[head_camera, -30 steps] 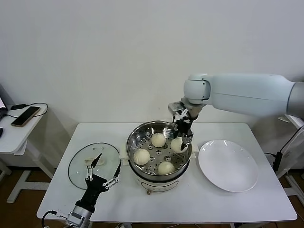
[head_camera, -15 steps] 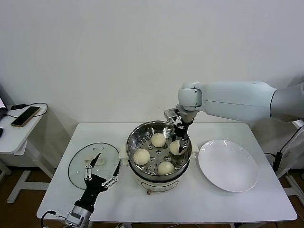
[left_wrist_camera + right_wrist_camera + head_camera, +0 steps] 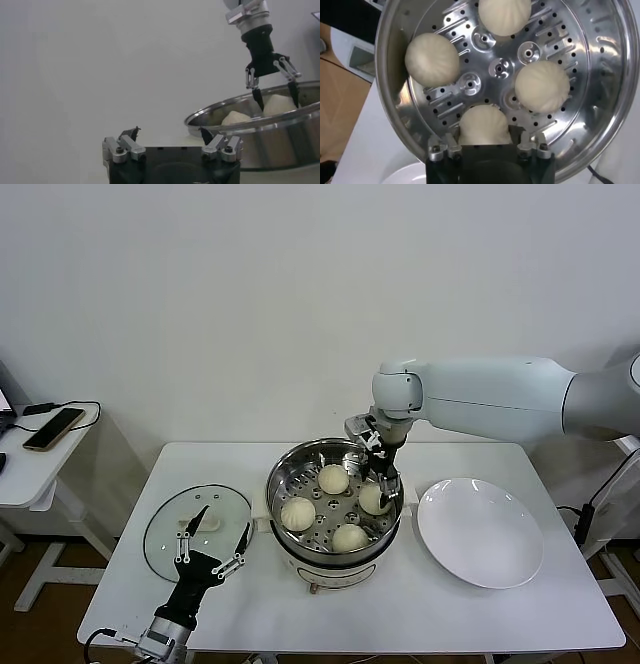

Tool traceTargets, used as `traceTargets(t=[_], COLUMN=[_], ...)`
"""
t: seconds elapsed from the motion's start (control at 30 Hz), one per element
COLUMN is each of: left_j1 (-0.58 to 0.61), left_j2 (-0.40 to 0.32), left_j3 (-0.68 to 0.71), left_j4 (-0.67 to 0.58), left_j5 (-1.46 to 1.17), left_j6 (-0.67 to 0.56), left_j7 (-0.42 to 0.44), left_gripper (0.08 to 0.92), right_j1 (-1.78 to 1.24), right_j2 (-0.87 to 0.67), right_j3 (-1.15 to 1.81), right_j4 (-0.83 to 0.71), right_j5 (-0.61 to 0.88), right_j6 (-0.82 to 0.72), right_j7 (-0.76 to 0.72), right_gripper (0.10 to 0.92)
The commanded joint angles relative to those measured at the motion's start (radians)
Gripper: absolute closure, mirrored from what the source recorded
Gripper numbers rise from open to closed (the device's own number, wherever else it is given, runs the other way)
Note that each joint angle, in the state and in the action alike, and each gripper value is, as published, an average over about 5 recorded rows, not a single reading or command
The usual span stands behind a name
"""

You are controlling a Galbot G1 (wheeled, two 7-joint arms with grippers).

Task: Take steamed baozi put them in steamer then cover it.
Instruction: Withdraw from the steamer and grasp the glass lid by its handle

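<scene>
Several white pleated baozi (image 3: 333,478) lie on the perforated tray of the steel steamer (image 3: 276,484) at the middle of the table. My right gripper (image 3: 383,492) reaches down into the pot. Its fingers stand open on either side of the right-hand baozi (image 3: 485,127), which rests on the tray. The other arm's view shows that gripper (image 3: 275,100) spread around this bun above the pot's rim (image 3: 240,117). The glass cover (image 3: 165,534) lies flat on the table left of the steamer. My left gripper (image 3: 228,521) hovers open at the cover's near right edge, holding nothing.
A white plate (image 3: 480,532) lies to the right of the steamer. A small side table (image 3: 20,464) at the far left carries a phone (image 3: 55,427). The table's front edge runs just past my left arm.
My right gripper has lowered a baozi onto the tray on the pot's right side and has opened its fingers around it. The left arm has barely moved.
</scene>
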Motion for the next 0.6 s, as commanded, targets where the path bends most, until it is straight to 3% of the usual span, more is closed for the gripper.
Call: traceTargets(t=[0.03, 0.3, 0.6], left_j1=[-0.001, -0.004, -0.019], left_j2=[0.001, 0.003, -0.002], left_j3=[0.001, 0.003, 0.009], left_j4=[0.002, -0.001, 0.008], left_j5=[0.002, 0.004, 0.077], left_j6=[0.002, 0.006, -0.005], left_j7=[-0.004, -0.006, -0.030], left_gripper=[0.177, 0.177, 0.177], right_j1=[-0.010, -0.045, -0.177], right_j2=[-0.019, -0.146, -0.376], right_j3=[0.048, 0.278, 0.517], right_j4=[0.005, 0.062, 0.212], right_j5=[0.011, 0.153, 0.143], right_j6=[0.006, 0.094, 0.190], right_j7=[0.015, 0.210, 0.868], right_gripper=[0.212, 0.203, 0.203])
